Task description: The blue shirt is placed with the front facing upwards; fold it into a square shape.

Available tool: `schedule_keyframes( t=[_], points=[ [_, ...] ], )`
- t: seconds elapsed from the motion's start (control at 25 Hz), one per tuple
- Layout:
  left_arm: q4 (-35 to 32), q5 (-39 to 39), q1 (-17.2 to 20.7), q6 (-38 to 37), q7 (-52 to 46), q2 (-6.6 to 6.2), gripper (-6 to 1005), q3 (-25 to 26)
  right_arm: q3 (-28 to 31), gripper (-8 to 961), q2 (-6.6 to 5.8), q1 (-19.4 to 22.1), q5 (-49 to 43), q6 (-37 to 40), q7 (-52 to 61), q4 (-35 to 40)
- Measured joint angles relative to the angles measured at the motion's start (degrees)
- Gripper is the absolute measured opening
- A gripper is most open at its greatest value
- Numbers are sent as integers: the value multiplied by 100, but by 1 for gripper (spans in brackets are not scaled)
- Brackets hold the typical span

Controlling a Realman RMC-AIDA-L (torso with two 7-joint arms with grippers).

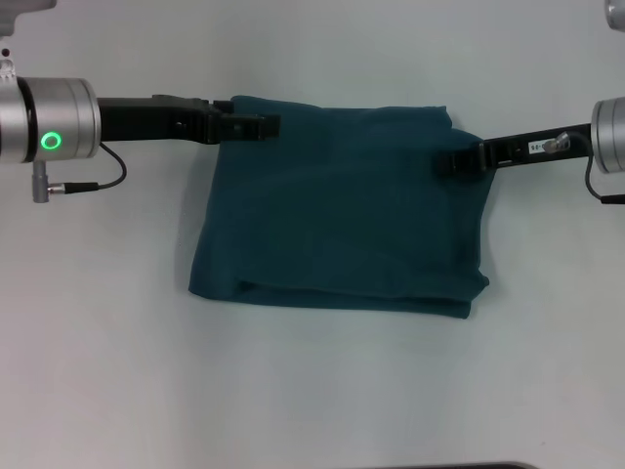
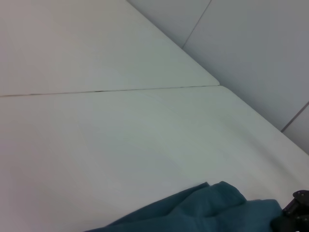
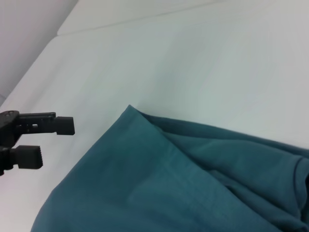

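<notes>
The blue shirt [image 1: 342, 210] lies folded into a rough rectangle on the white table, plain teal side up, with layered edges along its near side. My left gripper [image 1: 262, 125] is at the shirt's far left corner. The right wrist view shows that gripper [image 3: 48, 141] open, just off the cloth's edge [image 3: 145, 183], with nothing between its fingers. My right gripper [image 1: 453, 161] rests at the shirt's far right corner, over the cloth's edge. It also shows as a dark shape [image 2: 295, 216] beside the bunched cloth [image 2: 212, 210] in the left wrist view.
A white table [image 1: 312, 391] stretches on all sides of the shirt. A seam between table panels [image 2: 106, 90] runs beyond the shirt's far edge, and the table's far edge [image 2: 251, 111] borders a grey floor.
</notes>
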State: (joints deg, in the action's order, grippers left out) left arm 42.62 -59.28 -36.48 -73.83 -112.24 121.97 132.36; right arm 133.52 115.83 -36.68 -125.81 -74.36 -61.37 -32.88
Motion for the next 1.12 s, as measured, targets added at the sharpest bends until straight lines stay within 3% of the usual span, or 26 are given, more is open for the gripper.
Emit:
schedule_keyframes(
  t=[0.2, 0.36, 0.64, 0.92, 1.04, 1.12],
  points=[
    [7, 4, 9, -7, 1, -15, 905, 0, 31, 102, 1, 24, 94, -43, -81, -74],
    [138, 2, 93, -192, 1, -38, 906, 1, 92, 107, -27, 192, 558, -506, -360, -311],
    [726, -26, 578, -1145, 124, -65, 908, 3, 203, 115, -147, 496, 994, -1317, -1159, -448],
    [982, -165, 1039, -2181, 649, -47, 910, 340, 217, 123, -109, 633, 1016, -2111, -2171, -439],
    [915, -307, 1151, -2628, 981, -45, 911, 623, 251, 311, -24, 666, 1023, -2493, -2811, -401],
    [781, -388, 1206, -2879, 1223, -62, 911, 766, 252, 355, 0, 679, 1024, -2517, -2925, -396]
  ],
)
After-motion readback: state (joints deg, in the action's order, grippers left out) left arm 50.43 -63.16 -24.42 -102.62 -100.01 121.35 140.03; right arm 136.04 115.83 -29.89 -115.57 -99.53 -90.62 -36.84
